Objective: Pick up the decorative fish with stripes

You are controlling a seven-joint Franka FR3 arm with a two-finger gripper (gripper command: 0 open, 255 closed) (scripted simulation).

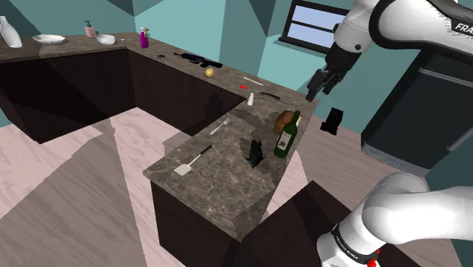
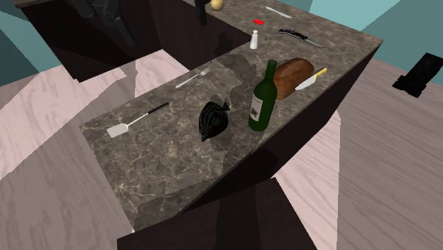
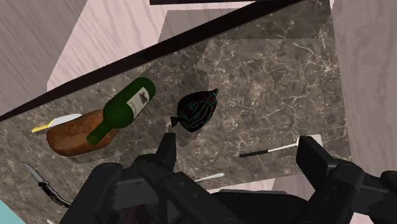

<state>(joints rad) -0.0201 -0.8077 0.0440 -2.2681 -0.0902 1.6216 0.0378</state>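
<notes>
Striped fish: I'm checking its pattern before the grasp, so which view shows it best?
The wrist view: the fish shows its whole outline, tail and coloured stripes. The second exterior view shows it as a dark shape beside the green bottle, stripes barely visible. The shoulder view shows it small, dark and narrow.

The marbled counter (image 2: 170,170) carries a dark fish (image 2: 214,119), green bottle (image 2: 263,99), loaf (image 2: 292,74), spatula (image 2: 135,119) and fork (image 2: 193,78).

Pretty clearly a home kitchen: L-shaped dark cabinets (image 1: 76,83) under a marbled brown tabletop (image 1: 220,182), teal walls (image 1: 242,38), a window (image 1: 311,23), and a pale wood-look floor (image 1: 76,197). On top there's a green wine bottle (image 1: 286,135), a bread loaf (image 2: 292,74), a fork (image 2: 193,78) and a spatula (image 2: 135,119), plus a plate (image 1: 48,39) and bowl (image 1: 105,39) at the far end.
</notes>
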